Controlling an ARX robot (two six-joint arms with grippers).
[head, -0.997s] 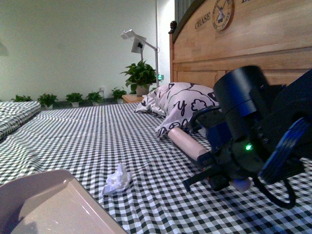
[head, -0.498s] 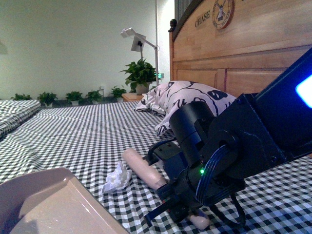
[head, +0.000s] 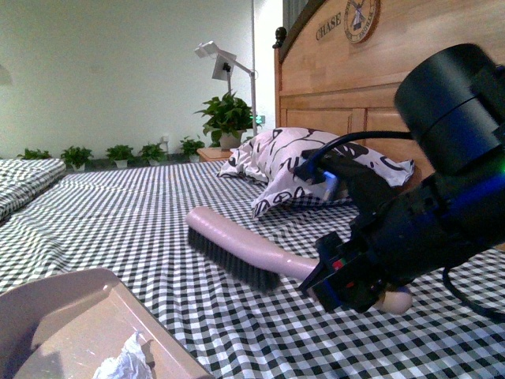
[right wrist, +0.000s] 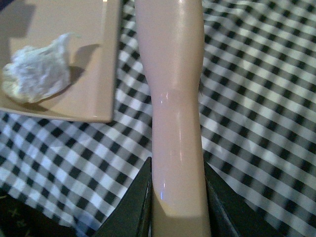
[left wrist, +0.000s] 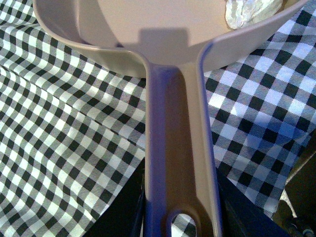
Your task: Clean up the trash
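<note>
While the tissue wad (head: 123,365) sits inside the beige dustpan (head: 71,316), the right gripper (head: 335,276) squeezes the pink brush (head: 237,249) handle above the checked bedsheet (head: 118,213); the left gripper (left wrist: 180,207) squeezes the dustpan handle.

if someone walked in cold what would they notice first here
Most eye-catching is the pink brush, held low over the black-and-white checked bedspread by the right end effector, shut on its handle at front right. Next, the crumpled white tissue wad lying inside the beige dustpan at the lower left, which the left end effector holds by its handle. Behind, a doodle-printed pillow leans at the wooden headboard.
</note>
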